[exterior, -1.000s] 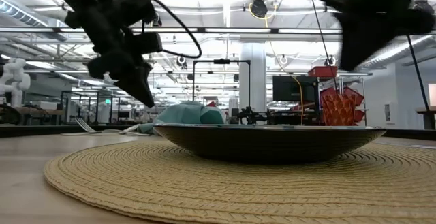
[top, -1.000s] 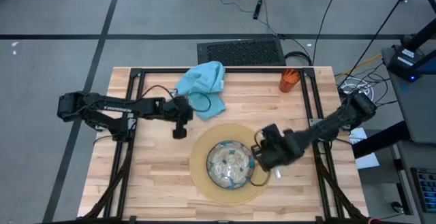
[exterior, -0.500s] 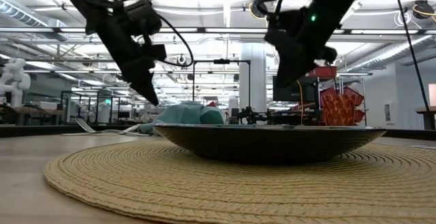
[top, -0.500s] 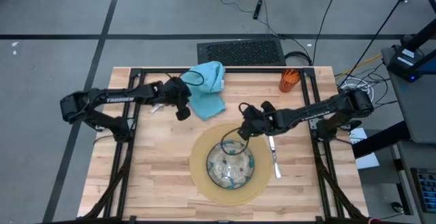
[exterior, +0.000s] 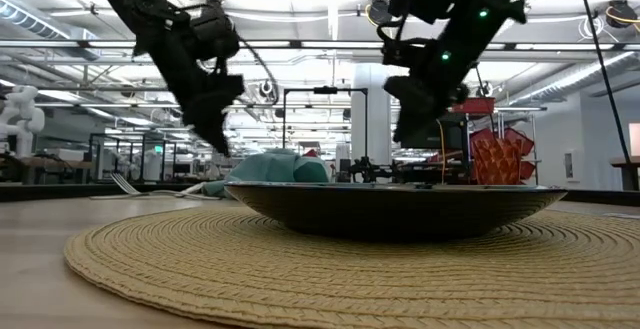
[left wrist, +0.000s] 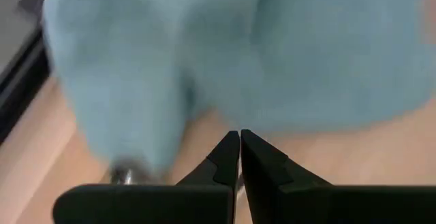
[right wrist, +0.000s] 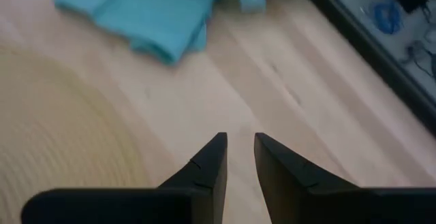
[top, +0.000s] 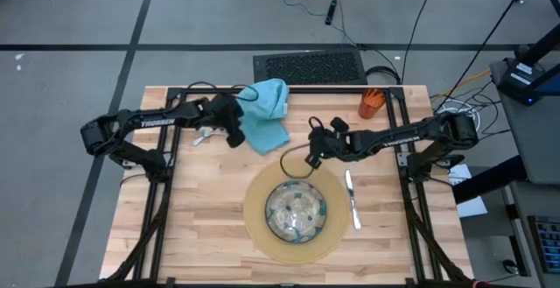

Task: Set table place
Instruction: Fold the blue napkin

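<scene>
The round tan mat (top: 262, 227) lies on the table (top: 201, 227) with the patterned glass bowl (top: 296, 211) on it. A teal napkin (top: 265, 113) lies crumpled at the far side. Silver cutlery (top: 352, 196) lies just right of the mat. A silver piece (top: 204, 135) lies left of the napkin. The orange cup (top: 371, 102) stands at the far right. My left gripper (top: 234, 136) hangs shut just left of the napkin's near edge (left wrist: 225, 60), above the wood. My right gripper (top: 312, 155) hovers open over the wood beyond the mat's far rim (right wrist: 61, 135), holding nothing.
Black frame rails (top: 171, 148) run along the table's left, right and far sides. Bare wood lies between the napkin and the mat (right wrist: 225, 81). A black mesh panel (top: 308, 65) and cables lie on the floor beyond the far edge.
My right gripper has left the spot beside the bowl's right side, gone toward the far edge and the left, and rolled; the cutlery stays right of the mat. My left gripper has swung toward the far edge, up to the napkin's left side.
</scene>
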You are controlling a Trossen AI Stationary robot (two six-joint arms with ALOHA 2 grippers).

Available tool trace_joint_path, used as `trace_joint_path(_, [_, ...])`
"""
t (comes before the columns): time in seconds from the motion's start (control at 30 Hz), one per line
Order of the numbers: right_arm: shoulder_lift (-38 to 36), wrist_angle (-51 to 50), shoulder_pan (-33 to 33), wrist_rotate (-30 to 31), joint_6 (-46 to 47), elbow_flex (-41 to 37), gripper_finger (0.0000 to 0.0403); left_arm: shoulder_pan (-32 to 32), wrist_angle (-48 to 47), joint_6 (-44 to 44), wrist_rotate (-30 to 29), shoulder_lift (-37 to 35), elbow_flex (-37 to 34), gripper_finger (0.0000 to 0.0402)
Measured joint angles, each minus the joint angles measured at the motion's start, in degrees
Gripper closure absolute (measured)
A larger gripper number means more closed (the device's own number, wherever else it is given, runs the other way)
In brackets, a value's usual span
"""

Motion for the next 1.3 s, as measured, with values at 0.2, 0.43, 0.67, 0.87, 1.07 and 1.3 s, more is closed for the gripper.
trace_joint_path(0.2, [0.0,8.4,-4.7,-8.0,-8.3,0.0,0.0337,0.2,13.8,-1.5,1.0,3.3,0.0,0.0402])
trace_joint_path(0.43, [0.0,10.2,-8.1,-16.3,-12.9,0.0,0.0337,1.8,16.1,-2.9,0.4,11.5,2.4,0.0402])
trace_joint_path(0.67, [0.0,10.5,-8.6,-16.5,-15.9,0.0,0.0337,1.7,15.6,-1.5,4.5,17.8,7.7,0.0402])
trace_joint_path(0.87, [1.6,12.4,-9.7,-22.4,-16.8,0.1,0.0337,0.9,13.9,0.7,5.9,18.4,10.5,0.0402])
trace_joint_path(1.07, [5.4,13.5,-9.7,-22.5,-17.6,0.1,0.0337,-1.4,13.0,3.6,7.6,15.8,13.1,0.0402])
trace_joint_path(1.3, [7.1,13.8,-9.6,-22.4,-17.3,0.1,0.0337,-1.8,7.0,2.5,11.0,14.9,15.3,0.0401])
